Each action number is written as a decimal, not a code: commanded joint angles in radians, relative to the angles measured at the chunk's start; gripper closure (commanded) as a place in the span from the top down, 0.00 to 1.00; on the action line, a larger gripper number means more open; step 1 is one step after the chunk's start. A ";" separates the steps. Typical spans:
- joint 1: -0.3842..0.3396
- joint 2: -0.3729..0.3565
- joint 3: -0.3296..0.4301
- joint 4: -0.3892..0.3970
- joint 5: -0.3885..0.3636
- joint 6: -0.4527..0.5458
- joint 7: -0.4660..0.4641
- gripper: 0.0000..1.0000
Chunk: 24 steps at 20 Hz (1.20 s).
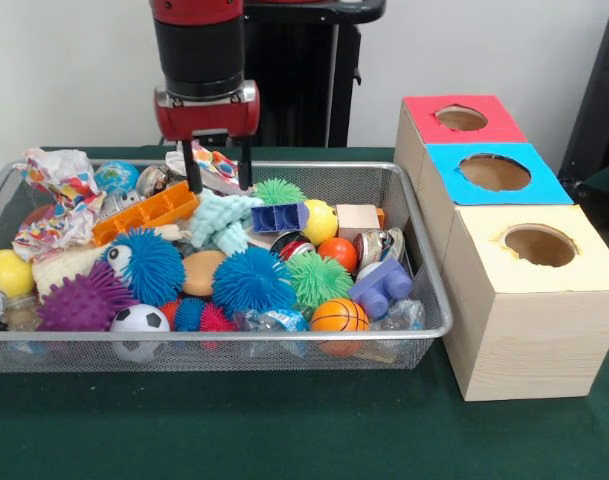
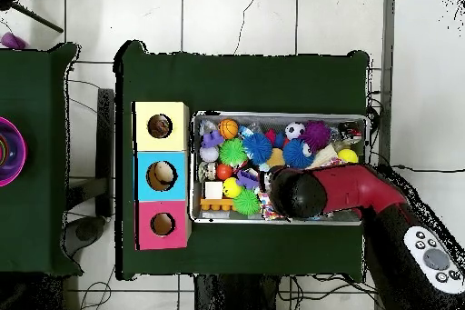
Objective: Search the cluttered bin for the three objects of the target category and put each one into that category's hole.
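The wire mesh bin (image 1: 284, 335) is full of toys. My gripper (image 1: 217, 178) hangs over its back middle, open, with its fingers (image 1: 191, 170) either side of a crumpled printed paper wad (image 1: 214, 160). I cannot tell whether they touch it. A second wad (image 1: 59, 175) lies at the bin's back left corner, and a third (image 1: 49, 228) just in front of it. The yellow-topped box (image 1: 584, 272) with its round hole (image 1: 540, 245) stands right of the bin, nearest the camera. In the overhead view the arm (image 2: 300, 193) covers the gripper over the bin (image 2: 272, 114), and the yellow box's hole (image 2: 160, 125) shows.
A blue-topped box (image 1: 494, 172) and a red-topped box (image 1: 462, 118) stand behind the yellow one. The bin holds spiky rubber balls (image 1: 252, 280), a mint fuzzy toy (image 1: 222, 220), an orange tray (image 1: 144, 213), a small basketball (image 1: 339, 315) and blocks (image 1: 382, 285).
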 commanded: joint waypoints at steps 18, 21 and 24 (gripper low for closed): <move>-0.084 -0.084 -0.014 0.229 -0.050 -0.096 -0.077 1.00; -0.095 -0.068 -0.019 0.232 -0.073 -0.113 -0.074 1.00; -0.108 -0.029 -0.024 0.214 -0.102 -0.129 -0.082 1.00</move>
